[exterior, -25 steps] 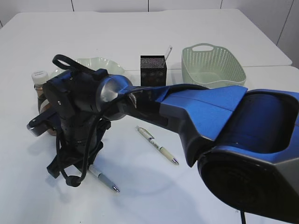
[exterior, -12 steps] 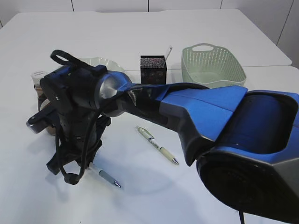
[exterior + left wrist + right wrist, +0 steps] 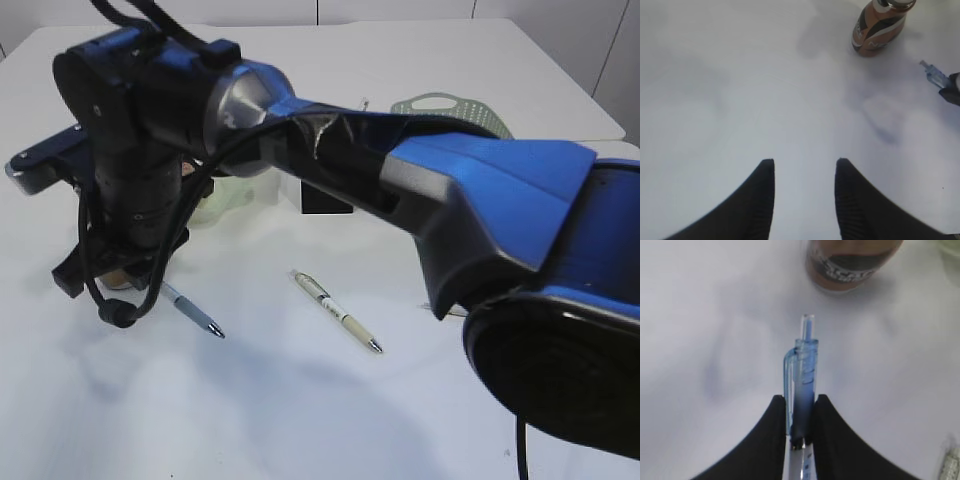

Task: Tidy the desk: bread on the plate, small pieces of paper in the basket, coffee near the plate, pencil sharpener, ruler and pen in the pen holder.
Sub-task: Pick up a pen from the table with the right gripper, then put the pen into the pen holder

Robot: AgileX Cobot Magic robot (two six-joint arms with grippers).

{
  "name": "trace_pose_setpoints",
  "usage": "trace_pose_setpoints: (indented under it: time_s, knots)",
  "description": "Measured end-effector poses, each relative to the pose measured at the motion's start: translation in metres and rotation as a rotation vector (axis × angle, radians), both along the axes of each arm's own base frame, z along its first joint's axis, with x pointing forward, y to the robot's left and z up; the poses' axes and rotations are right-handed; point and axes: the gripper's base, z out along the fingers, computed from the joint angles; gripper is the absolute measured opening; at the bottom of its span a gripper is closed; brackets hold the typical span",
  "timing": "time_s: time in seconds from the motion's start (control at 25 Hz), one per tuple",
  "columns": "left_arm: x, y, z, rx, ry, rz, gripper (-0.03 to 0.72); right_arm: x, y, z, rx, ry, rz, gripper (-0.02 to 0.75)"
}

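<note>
The right gripper [image 3: 799,412] is clamped on a blue pen [image 3: 801,380], its two fingers pressed against the barrel on either side, with the clicker end pointing toward the coffee bottle [image 3: 852,262] just ahead. In the exterior view the pen hangs tilted from the gripper, its tip clear of the desk [image 3: 300,400]. The left gripper [image 3: 804,172] holds nothing; its fingers stand partly apart above bare desk.

A second pen [image 3: 335,311] lies flat on the desk, well apart from the first. The pen holder [image 3: 325,203] and the basket [image 3: 440,103] are largely hidden behind the arm, so their contents cannot be told.

Judgement: one pen is in hand, not yet delivered; the second is still to collect. The bottle stands beside the plate [image 3: 228,195]. A bit of the bread shows on the plate. Paper, sharpener and ruler: not visible, unverified.
</note>
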Motion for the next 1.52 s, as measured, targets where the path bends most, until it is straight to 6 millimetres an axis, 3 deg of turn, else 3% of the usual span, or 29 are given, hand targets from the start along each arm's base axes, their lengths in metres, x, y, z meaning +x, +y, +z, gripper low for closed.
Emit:
trace_pose_setpoints:
  time_s: [0.08,0.2,0.24,0.32,0.48,0.88,1.16,1.28,1.44,1.48,1.52]
  knots:
    - [0.000,0.000,0.000,0.000,0.000,0.000,0.275,-0.001,-0.002,0.014,0.018,-0.020,0.000,0.134]
    - [0.000,0.000,0.000,0.000,0.000,0.000,0.275,-0.001,-0.002,0.015,0.018,-0.024,0.000,0.134]
    - [0.000,0.000,0.000,0.000,0.000,0.000,0.275,0.002,-0.006,0.035,0.036,-0.074,-0.008,0.134]
    - [0.000,0.000,0.000,0.000,0.000,0.000,0.275,0.003,-0.008,0.041,0.045,-0.088,-0.011,0.134]
    - [0.000,0.000,0.000,0.000,0.000,0.000,0.275,0.012,-0.017,0.066,0.108,-0.148,-0.044,0.134]
    - [0.000,0.000,0.000,0.000,0.000,0.000,0.275,0.035,-0.031,0.106,0.267,-0.312,-0.095,0.134]
    - [0.000,0.000,0.000,0.000,-0.004,0.000,0.275,0.057,-0.062,0.136,0.333,-0.399,-0.166,0.134]
    - [0.001,0.000,0.000,0.000,-0.010,0.000,0.275,0.072,-0.088,0.154,0.365,-0.453,-0.223,0.134]
    - [0.002,0.000,0.001,0.001,-0.020,-0.001,0.275,0.081,-0.106,0.161,0.370,-0.475,-0.260,0.134]
    - [0.002,0.000,0.001,0.001,-0.026,-0.001,0.275,0.098,-0.134,0.163,0.363,-0.490,-0.321,0.134]
    - [0.003,0.000,0.001,0.001,-0.033,-0.001,0.275,0.103,-0.144,0.164,0.362,-0.493,-0.342,0.134]
